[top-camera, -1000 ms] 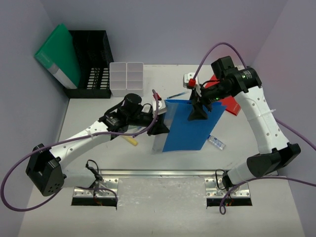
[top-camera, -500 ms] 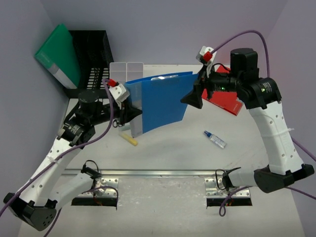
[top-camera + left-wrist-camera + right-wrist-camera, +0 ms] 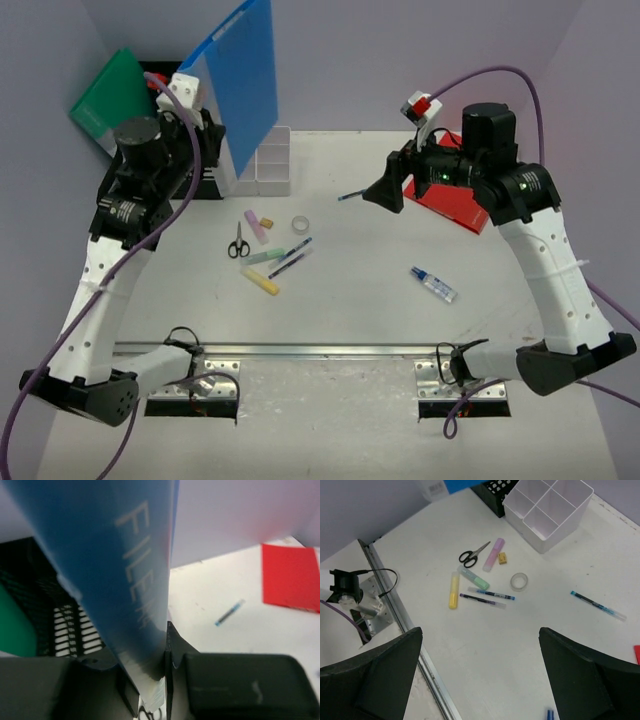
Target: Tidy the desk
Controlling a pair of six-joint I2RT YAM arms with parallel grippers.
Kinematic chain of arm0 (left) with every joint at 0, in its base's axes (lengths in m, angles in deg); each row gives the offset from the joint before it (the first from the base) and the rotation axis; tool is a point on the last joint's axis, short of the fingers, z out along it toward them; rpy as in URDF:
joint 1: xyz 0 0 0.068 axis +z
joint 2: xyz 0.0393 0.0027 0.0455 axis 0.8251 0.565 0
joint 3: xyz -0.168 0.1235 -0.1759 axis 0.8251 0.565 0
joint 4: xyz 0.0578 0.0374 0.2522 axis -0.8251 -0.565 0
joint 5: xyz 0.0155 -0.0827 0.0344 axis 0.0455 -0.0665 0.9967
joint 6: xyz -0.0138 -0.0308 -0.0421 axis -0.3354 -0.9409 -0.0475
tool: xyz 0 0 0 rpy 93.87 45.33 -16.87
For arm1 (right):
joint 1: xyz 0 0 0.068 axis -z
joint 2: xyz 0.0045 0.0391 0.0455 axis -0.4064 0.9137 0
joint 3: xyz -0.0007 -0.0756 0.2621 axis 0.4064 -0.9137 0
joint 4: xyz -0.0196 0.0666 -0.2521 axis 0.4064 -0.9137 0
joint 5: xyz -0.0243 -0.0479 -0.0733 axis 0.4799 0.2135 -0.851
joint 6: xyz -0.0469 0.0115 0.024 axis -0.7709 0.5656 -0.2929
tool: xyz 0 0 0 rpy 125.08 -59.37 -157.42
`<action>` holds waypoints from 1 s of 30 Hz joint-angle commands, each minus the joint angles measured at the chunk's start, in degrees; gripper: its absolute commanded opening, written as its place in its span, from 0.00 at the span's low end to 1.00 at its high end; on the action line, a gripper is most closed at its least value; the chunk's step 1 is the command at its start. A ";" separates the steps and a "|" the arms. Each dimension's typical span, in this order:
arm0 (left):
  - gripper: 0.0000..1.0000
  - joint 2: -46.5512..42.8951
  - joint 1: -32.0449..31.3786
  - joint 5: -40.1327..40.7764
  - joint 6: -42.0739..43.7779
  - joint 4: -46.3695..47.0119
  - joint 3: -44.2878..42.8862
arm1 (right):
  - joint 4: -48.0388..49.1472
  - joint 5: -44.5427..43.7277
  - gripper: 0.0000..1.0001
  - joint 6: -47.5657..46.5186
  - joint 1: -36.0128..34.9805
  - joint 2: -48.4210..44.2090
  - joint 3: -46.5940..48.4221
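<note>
**Blue folder raised at the far-left corner; right gripper spread above open surface**

The left gripper (image 3: 203, 128) is clamped on the lower edge of a blue folder (image 3: 245, 70), held upright above the black mesh rack (image 3: 65, 630) and beside the green folder (image 3: 112, 100); the right gripper (image 3: 383, 193) hangs with fingers wide apart, holding nothing, above the white surface (image 3: 360, 310) near the red folder (image 3: 455, 205) at the right edge; scissors (image 3: 238, 243), highlighters (image 3: 263, 284), pens (image 3: 290, 262) and a tape roll (image 3: 300, 224) cluster left of centre, in front of the compartment tray (image 3: 270, 165); a small bottle (image 3: 433, 284) lies alone to the right; bare surface runs between them and along the silver rail (image 3: 320, 350) at the near edge.
</note>
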 commanded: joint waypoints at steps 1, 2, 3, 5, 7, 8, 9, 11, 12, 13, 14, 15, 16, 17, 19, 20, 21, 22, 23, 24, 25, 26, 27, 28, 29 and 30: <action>0.00 8.62 11.42 1.52 0.60 7.13 -10.83 | 0.36 -2.12 0.99 -1.76 -0.20 2.81 2.56; 0.00 10.62 13.35 -0.16 -0.09 7.02 -14.52 | 0.26 -2.33 0.99 -2.11 -0.20 3.08 2.94; 0.00 13.53 14.60 -2.99 -1.18 6.73 -16.07 | 0.11 -2.26 0.99 -4.07 -0.20 3.30 3.37; 0.00 16.77 20.66 -7.07 -2.20 7.78 -20.25 | 0.35 -1.54 0.99 -4.35 -0.20 3.87 3.41; 0.00 18.84 23.15 -10.02 -3.01 10.02 -22.72 | 0.84 -0.42 0.99 -4.38 -0.20 4.08 2.76; 0.00 20.04 24.74 -10.49 -3.33 10.67 -23.68 | 1.16 0.03 0.99 -4.32 -0.20 4.27 2.25; 0.00 20.79 25.84 -11.87 -3.83 12.26 -24.33 | 1.41 0.28 0.99 -4.32 -0.20 4.37 1.85; 0.00 22.36 28.31 -13.58 -4.60 15.06 -25.34 | 1.98 0.94 0.99 -4.40 -0.20 4.62 0.95; 0.00 23.16 29.64 -14.11 -4.91 16.35 -25.76 | 2.30 1.32 0.99 -4.47 -0.20 4.76 0.46; 0.00 23.80 30.49 -14.90 -5.00 17.25 -25.88 | 2.45 1.67 0.99 -4.55 -0.20 4.86 0.08; 0.00 24.71 31.08 -15.48 -5.01 18.43 -26.14 | 2.78 1.99 0.99 -4.58 -0.20 4.99 -0.34; 0.00 25.46 31.75 -15.85 -5.01 19.83 -26.47 | 3.11 2.29 0.99 -4.66 -0.20 5.10 -0.82; 0.00 26.01 32.53 -16.17 -5.01 21.08 -26.69 | 3.31 2.53 0.99 -4.80 -0.20 5.15 -1.24; 0.00 26.93 33.25 -16.45 -5.01 21.89 -26.83 | 3.50 2.69 0.99 -4.95 -0.21 5.14 -1.53; 0.00 28.77 33.88 -17.09 -5.02 23.25 -27.65 | 3.99 2.89 0.99 -5.16 -0.27 4.96 -2.38; 0.00 29.28 34.24 -17.17 -5.09 23.33 -28.51 | 4.06 3.10 0.99 -5.37 -0.20 4.89 -2.67; 0.00 30.06 34.42 -16.91 -4.92 23.50 -28.86 | 4.15 3.19 0.99 -5.37 -0.20 4.80 -3.02; 0.00 30.76 34.71 -17.15 -4.92 23.87 -29.03 | 4.27 3.28 0.99 -5.45 -0.20 4.72 -3.55; 0.00 31.46 34.99 -17.39 -4.92 24.24 -29.20 | 4.39 3.36 0.99 -5.54 -0.20 4.64 -4.08; 0.00 32.10 35.10 -17.43 -4.72 24.70 -28.89 | 4.48 3.44 0.99 -5.68 -0.20 4.42 -4.43; 0.00 32.53 35.19 -17.43 -4.59 26.16 -28.40 | 4.56 3.52 0.99 -5.79 -0.20 4.30 -4.77; 0.00 32.73 35.43 -17.54 -4.68 27.82 -27.21 | 4.81 3.55 0.99 -5.81 -0.20 4.22 -5.37; 0.00 32.89 35.61 -17.90 -4.83 29.15 -26.30 | 5.02 3.59 0.99 -5.86 -0.20 4.06 -5.96; 0.00 33.08 35.75 -18.35 -4.98 30.06 -25.74 | 5.08 3.67 0.99 -5.90 -0.20 3.86 -6.37; 0.00 33.42 35.95 -18.66 -5.06 30.63 -25.12 | 5.06 3.75 0.99 -5.93 -0.20 3.72 -6.66; 0.00 33.92 36.04 -18.87 -5.01 31.11 -24.38 | 5.15 3.79 0.99 -6.02 -0.20 3.61 -7.06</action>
